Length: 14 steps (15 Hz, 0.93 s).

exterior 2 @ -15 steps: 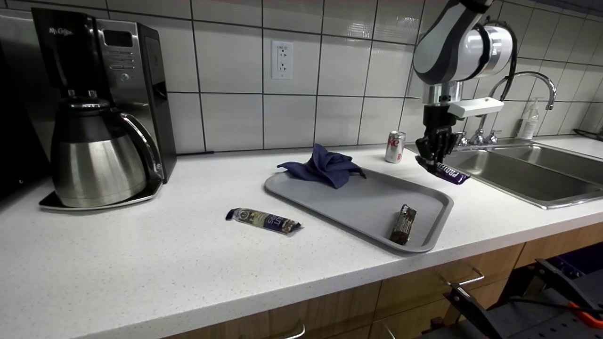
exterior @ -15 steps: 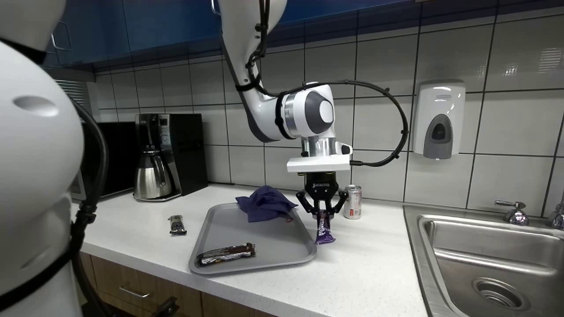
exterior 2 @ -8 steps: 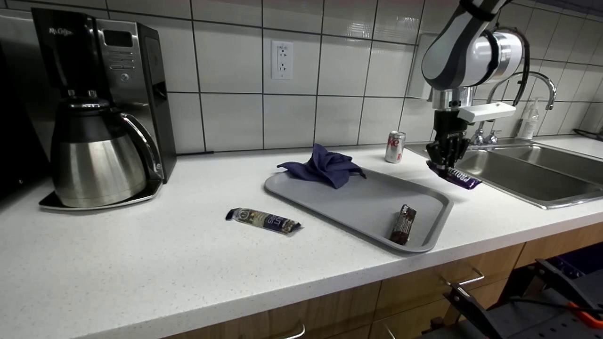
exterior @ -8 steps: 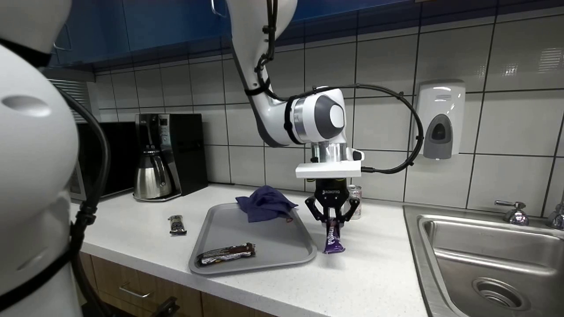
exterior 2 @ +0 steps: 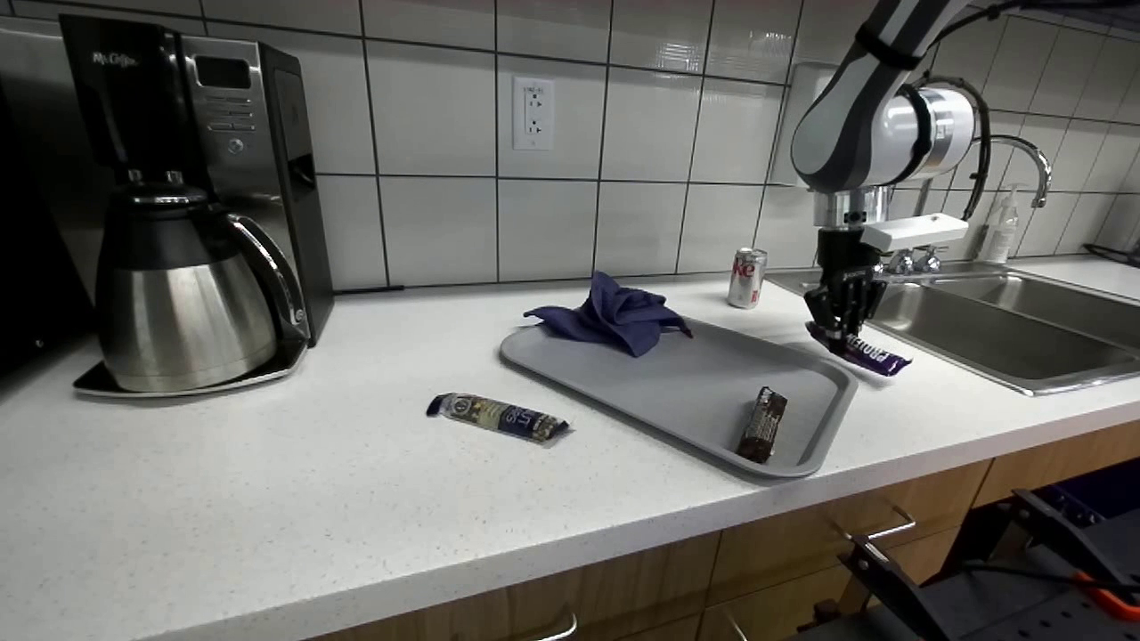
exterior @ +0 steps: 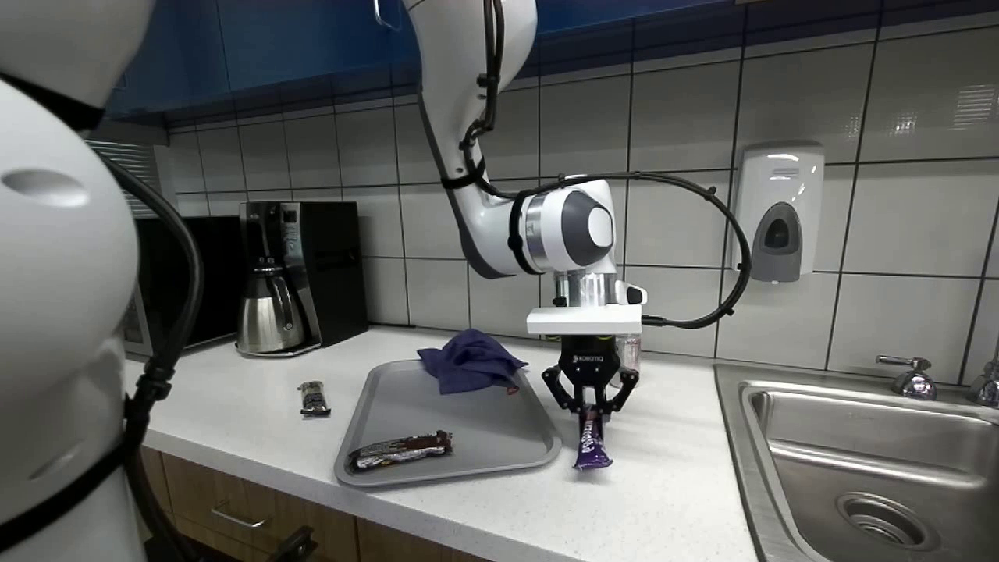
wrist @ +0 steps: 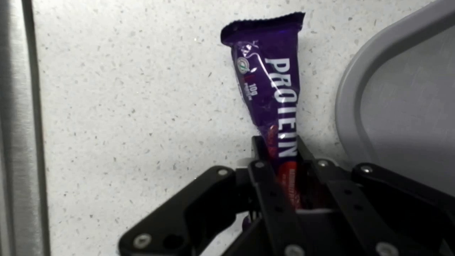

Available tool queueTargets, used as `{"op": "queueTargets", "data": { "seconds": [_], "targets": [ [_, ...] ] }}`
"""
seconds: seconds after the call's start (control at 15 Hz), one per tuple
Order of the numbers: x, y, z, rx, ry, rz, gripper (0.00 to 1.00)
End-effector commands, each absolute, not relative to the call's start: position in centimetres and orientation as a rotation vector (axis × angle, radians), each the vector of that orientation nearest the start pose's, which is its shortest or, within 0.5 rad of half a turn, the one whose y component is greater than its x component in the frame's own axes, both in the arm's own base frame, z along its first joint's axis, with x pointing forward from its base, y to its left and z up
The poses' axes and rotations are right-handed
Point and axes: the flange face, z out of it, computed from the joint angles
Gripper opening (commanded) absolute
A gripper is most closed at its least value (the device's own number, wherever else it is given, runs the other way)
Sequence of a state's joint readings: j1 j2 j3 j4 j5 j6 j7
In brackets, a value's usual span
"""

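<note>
We've got the gripper (wrist: 279,151) clamped narrow around the purple protein bar (wrist: 268,81), printed end poking out past the grip; bar is over the counter (exterior: 655,484) between the gray tray (exterior: 484,429) and the sink (exterior: 874,425), nearer the tray; we can't tell whether its tip touches down; on the tray we see a brown-wrapped bar (exterior 2: 763,425) near the front edge, crumpled purple cloth (exterior 2: 614,316) at the back; silver can (exterior 2: 746,278) upright near the tiled wall (exterior 2: 445,231); another wrapped bar (exterior 2: 499,417) lies between tray and coffee maker (exterior 2: 289,133).
</note>
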<state>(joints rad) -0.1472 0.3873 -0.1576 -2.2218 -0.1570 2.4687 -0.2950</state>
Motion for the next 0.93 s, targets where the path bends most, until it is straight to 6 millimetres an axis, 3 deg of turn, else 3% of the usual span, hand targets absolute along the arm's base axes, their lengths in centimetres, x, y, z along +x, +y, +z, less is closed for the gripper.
{"op": "queueTargets", "data": {
  "seconds": [0.0, 0.2, 0.27, 0.33, 0.8, 0.87],
  "targets": [
    [51.8, -16.9, 18.6, -3.231, -0.191, 0.308, 0.05],
    [52.2, -17.0, 18.3, -3.232, -0.188, 0.307, 0.05],
    [52.3, -17.0, 18.4, -3.235, -0.186, 0.303, 0.46],
    [52.4, -17.0, 18.5, -3.236, -0.19, 0.296, 0.47],
    [52.9, -16.7, 20.2, -3.244, -0.19, 0.239, 0.98],
    [52.8, -16.5, 20.5, -3.242, -0.19, 0.239, 1.0]
  ]
}}
